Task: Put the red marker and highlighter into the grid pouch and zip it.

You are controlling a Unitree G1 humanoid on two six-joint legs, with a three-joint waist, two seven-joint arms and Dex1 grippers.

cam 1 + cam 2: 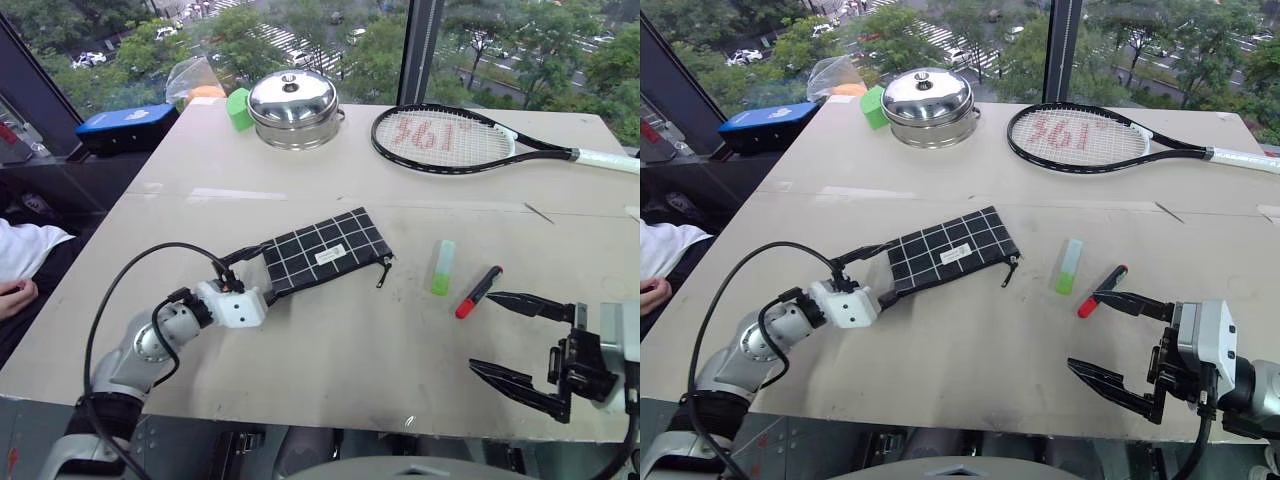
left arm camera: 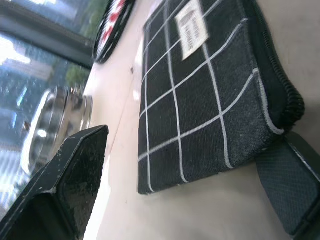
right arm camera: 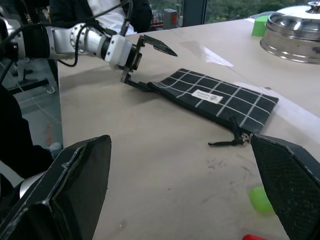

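The grid pouch (image 1: 325,250) lies flat on the table, black with white lines and a small white label, its zipper pull (image 1: 385,270) at its right end. My left gripper (image 1: 266,270) is open at the pouch's left end, one finger (image 3: 159,47) raised above it and the other low on the table beside its corner. The highlighter (image 1: 442,267), pale mint with a green end, lies right of the pouch. The red marker (image 1: 478,292) rests just right of it. My right gripper (image 1: 481,332) is open with nothing in it, its upper fingertip close to the marker.
At the back of the table lie a tennis racket (image 1: 445,140), a steel lidded pot (image 1: 293,105) and a green block (image 1: 238,108); a blue box (image 1: 125,125) is off the table, beyond its left edge. A person's hand (image 1: 15,295) shows at the left edge. The table's front edge (image 1: 330,425) is near.
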